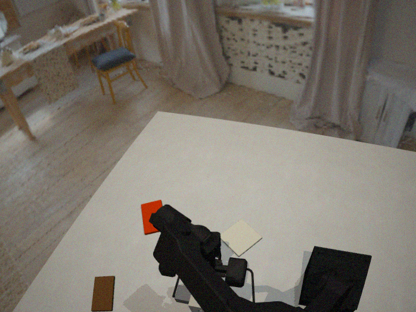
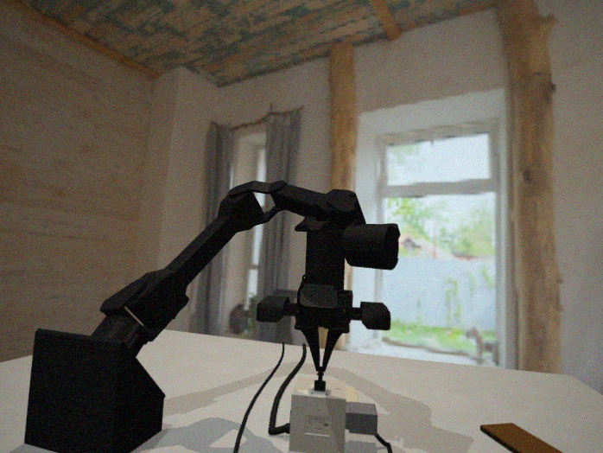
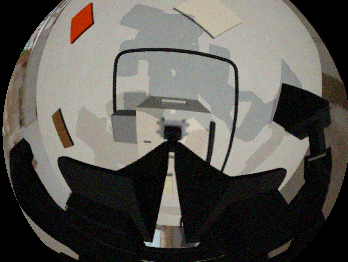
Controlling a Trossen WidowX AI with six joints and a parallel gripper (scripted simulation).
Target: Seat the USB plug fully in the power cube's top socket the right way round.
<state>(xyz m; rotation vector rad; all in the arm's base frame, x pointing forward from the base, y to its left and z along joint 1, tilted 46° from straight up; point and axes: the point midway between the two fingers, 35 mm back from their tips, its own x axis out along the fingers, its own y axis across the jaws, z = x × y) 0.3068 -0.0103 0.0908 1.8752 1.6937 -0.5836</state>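
The white power cube (image 2: 299,414) (image 3: 146,131) stands on the table, its top socket facing up. The black USB plug (image 2: 319,386) (image 3: 172,131) stands upright at that socket, its body low against the pale socket surround. Little or no metal shows below the body; I cannot tell the exact depth or which way round it is. My gripper (image 2: 320,371) (image 3: 172,147) points straight down above the cube and is shut on the thin upper part of the plug. In the top view the arm hides the plug and most of the cube.
A grey block (image 2: 361,417) (image 3: 123,128) adjoins the cube's side. A black cable (image 1: 252,285) (image 3: 175,50) loops around the cube. An orange-red card (image 1: 148,218) (image 3: 81,23), cream square (image 1: 241,237) (image 3: 212,19) and brown slab (image 1: 103,293) (image 2: 518,437) (image 3: 62,128) lie farther out.
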